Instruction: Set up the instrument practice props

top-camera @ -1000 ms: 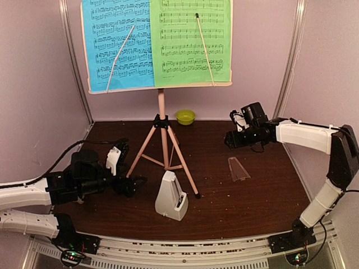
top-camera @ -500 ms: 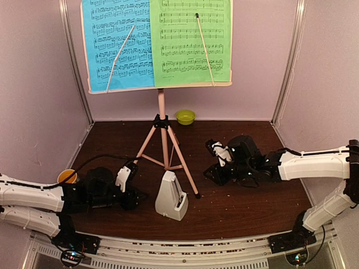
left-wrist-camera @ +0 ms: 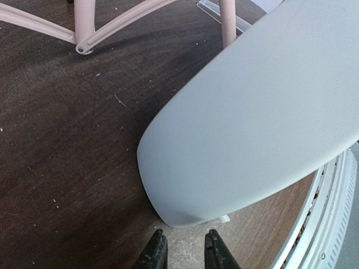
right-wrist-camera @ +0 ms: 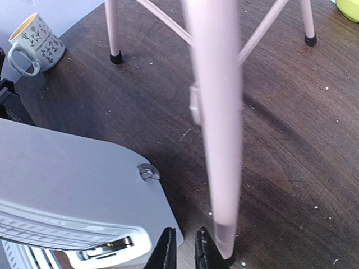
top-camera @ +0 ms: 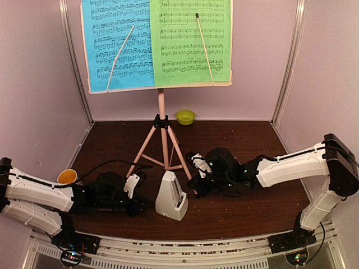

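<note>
White pyramid metronome (top-camera: 171, 196) stands low on the dark table (top-camera: 247, 213), at 6 o'clock from the pink music stand (top-camera: 161, 120).
The stand carries 1 blue sheet (top-camera: 115, 42) and 1 green sheet (top-camera: 190, 39). Left gripper (left-wrist-camera: 183, 255) sits at the metronome's 9 o'clock, right gripper (right-wrist-camera: 185, 249) at its 3 o'clock beside a tripod leg; both have jaws narrowed to a slim gap, gripping nothing. A mug (right-wrist-camera: 35, 43) and lime bowl (top-camera: 185, 116) sit farther out.

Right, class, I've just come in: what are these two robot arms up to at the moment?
Both arms reach low toward the white metronome standing by the pink music stand, which holds the blue sheet and green sheet. The left gripper and right gripper sit nearly closed beside the metronome's base, gripping nothing visible.
</note>
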